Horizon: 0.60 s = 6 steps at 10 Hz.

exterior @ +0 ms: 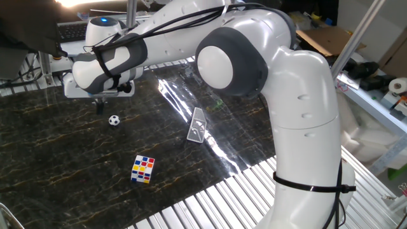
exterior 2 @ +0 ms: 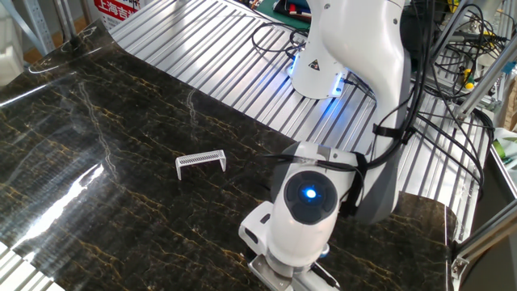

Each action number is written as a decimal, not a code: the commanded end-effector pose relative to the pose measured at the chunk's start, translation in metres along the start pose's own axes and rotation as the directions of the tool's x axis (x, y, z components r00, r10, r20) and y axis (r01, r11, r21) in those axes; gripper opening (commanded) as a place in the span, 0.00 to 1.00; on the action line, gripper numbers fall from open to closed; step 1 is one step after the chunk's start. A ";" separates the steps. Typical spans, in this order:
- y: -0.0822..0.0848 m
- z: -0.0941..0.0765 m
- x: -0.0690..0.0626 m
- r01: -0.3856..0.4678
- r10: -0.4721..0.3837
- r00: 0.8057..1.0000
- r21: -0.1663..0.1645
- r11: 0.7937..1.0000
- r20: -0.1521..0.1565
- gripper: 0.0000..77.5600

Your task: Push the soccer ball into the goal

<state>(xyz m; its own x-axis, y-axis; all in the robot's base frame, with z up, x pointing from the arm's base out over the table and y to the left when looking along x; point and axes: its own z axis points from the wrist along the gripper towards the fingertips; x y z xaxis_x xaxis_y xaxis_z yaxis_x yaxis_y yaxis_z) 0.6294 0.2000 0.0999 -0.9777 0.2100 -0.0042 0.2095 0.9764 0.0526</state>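
Observation:
The soccer ball [exterior: 114,119] is a tiny white ball with black patches on the dark marble table. The goal [exterior: 198,125] is a small light-grey frame with pale mesh, to the ball's right; it also shows in the other fixed view [exterior 2: 200,161]. My gripper [exterior: 98,104] hangs just up and left of the ball, its fingertips close together and low over the table, holding nothing. In the other fixed view the arm's wrist [exterior 2: 303,214] hides the ball.
A multicoloured puzzle cube [exterior: 143,169] lies in front of the ball. Ribbed metal sheeting [exterior: 210,200] borders the marble table [exterior: 51,159]. The robot's base [exterior 2: 323,65] and cables stand behind.

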 end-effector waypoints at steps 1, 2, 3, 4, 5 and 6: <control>-0.006 0.002 -0.003 0.012 -0.012 1.000 0.001 1.000 0.000 0.00; -0.007 0.006 -0.001 0.006 -0.006 1.000 0.007 1.000 -0.013 0.00; -0.008 0.010 0.001 0.001 -0.001 1.000 0.015 1.000 -0.015 0.00; -0.008 0.014 0.002 -0.001 0.001 1.000 0.022 1.000 -0.020 0.00; -0.010 0.017 0.003 0.003 -0.003 1.000 0.024 1.000 -0.024 0.00; -0.012 0.018 0.002 0.005 -0.004 1.000 0.030 1.000 -0.026 0.00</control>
<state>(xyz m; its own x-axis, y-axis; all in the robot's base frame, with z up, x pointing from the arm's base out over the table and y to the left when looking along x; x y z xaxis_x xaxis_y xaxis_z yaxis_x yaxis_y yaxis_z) 0.6250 0.1924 0.0825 -0.9782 0.2070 0.0181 0.2075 0.9777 0.0319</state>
